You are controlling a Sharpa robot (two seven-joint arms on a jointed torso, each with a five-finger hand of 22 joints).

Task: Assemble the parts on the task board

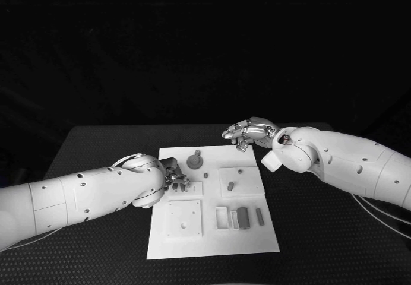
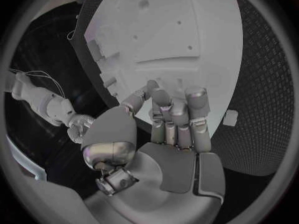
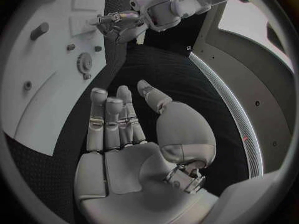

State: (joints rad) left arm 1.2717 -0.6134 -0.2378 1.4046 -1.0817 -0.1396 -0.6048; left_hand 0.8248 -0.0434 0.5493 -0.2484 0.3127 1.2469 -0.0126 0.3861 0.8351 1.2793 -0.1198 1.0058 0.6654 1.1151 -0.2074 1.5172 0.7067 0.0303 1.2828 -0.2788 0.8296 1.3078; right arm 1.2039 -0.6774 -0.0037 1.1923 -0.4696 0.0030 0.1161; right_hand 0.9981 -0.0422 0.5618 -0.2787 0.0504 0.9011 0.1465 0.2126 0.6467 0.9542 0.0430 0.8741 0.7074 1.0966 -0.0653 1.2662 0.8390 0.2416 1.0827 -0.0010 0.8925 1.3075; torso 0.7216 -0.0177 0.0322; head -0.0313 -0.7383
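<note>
While no writing legible, task board plain white.

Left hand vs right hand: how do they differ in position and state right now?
The left hand is over the task board, fingers pointing down at its left-middle area; the right hand is at the board's far right corner, over the table. The left hand's fingers are close to the board; the right hand's fingers are partly curled. Both are silver, and neither holds a part.
</note>
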